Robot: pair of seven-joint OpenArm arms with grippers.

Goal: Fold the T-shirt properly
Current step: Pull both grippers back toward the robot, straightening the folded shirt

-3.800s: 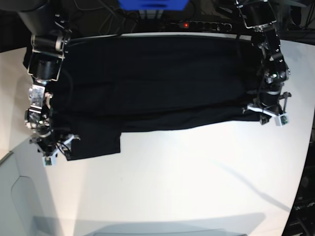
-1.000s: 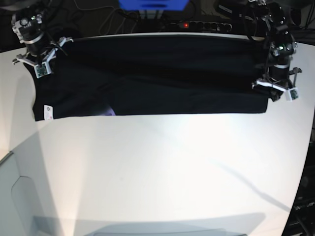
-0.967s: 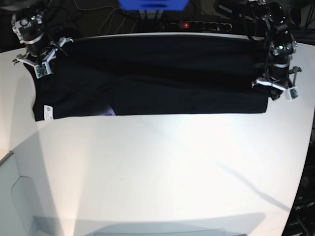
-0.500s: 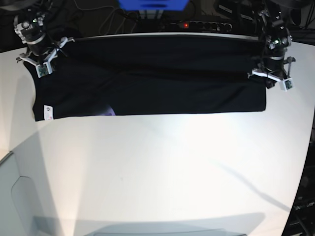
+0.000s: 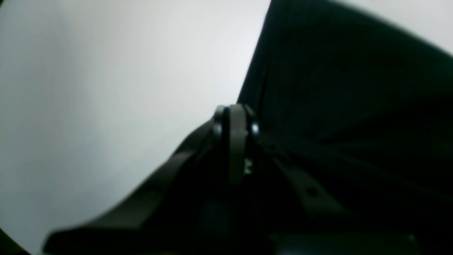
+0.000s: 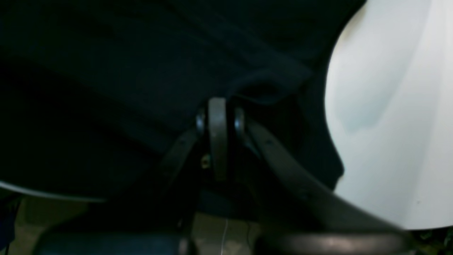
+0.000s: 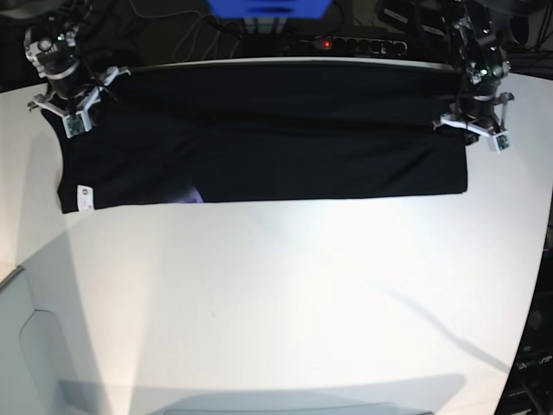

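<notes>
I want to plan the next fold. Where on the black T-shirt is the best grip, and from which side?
Probably the two near corners of the T-shirt. It lies as a long flat band on the table, its near edge straight and exposed. Come from above at each end: right gripper by the white tag, left gripper at the opposite corner.

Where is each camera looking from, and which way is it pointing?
Base: high above, looking down at the white table, black T-shirt and both arms.
Left wrist: on the left arm, looking past the shut left gripper at cloth edge.
Right wrist: same, behind the shut right gripper.
All share the T-shirt and table.
</notes>
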